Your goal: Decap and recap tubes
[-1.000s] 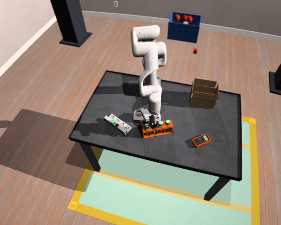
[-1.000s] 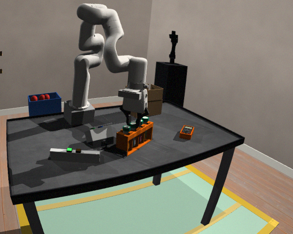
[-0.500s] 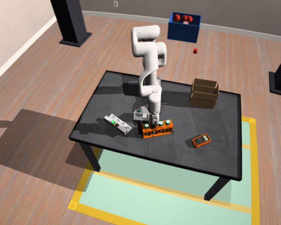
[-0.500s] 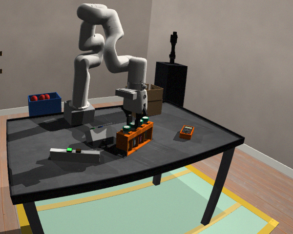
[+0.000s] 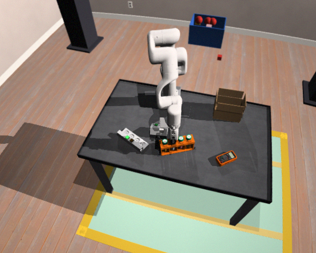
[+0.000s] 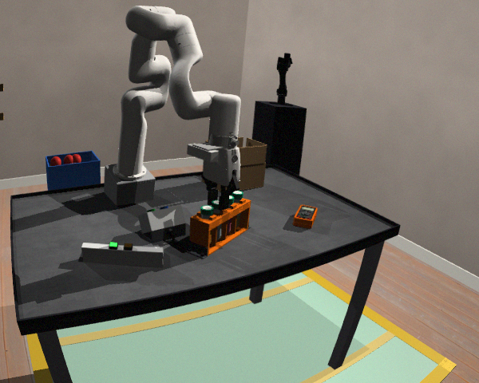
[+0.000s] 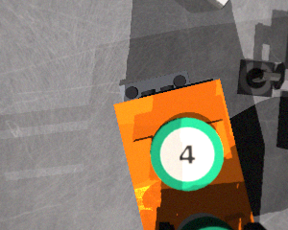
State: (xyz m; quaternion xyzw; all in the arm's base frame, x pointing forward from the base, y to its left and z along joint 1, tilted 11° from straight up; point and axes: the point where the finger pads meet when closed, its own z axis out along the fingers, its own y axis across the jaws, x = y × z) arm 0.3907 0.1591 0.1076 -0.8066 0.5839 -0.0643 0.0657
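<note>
The orange decapping station [image 5: 192, 140] [image 6: 199, 231] [image 7: 182, 98] holds four tubes, each with a green-rimmed cap on. Cap 4 [image 5: 164, 141] [image 6: 207, 211] [image 7: 187, 153], cap 2 [image 5: 180, 138] and cap 1 [image 5: 188, 136] have nothing on them. My gripper [image 5: 173, 141] [image 6: 217, 203] [image 7: 211, 227] points down at cap 3, one finger on each side, a narrow gap beside the cap; it is slightly open. Cap 3 is mostly hidden. The cap tray [image 5: 120, 132] [image 6: 93, 252] has empty nests; its green lamp [image 5: 127, 137] [image 6: 112, 244] is lit, its amber lamp [image 5: 131, 140] [image 6: 128, 246] dark.
The key housing [image 5: 154, 133] [image 6: 151, 224] stands between tray and station, towards the arm's base. Its green key [image 5: 156, 124] looks unlit. An orange multimeter [image 5: 226, 157] [image 6: 306, 215] and a brown box [image 5: 227, 112] [image 6: 253, 177] stand on the other side of the station.
</note>
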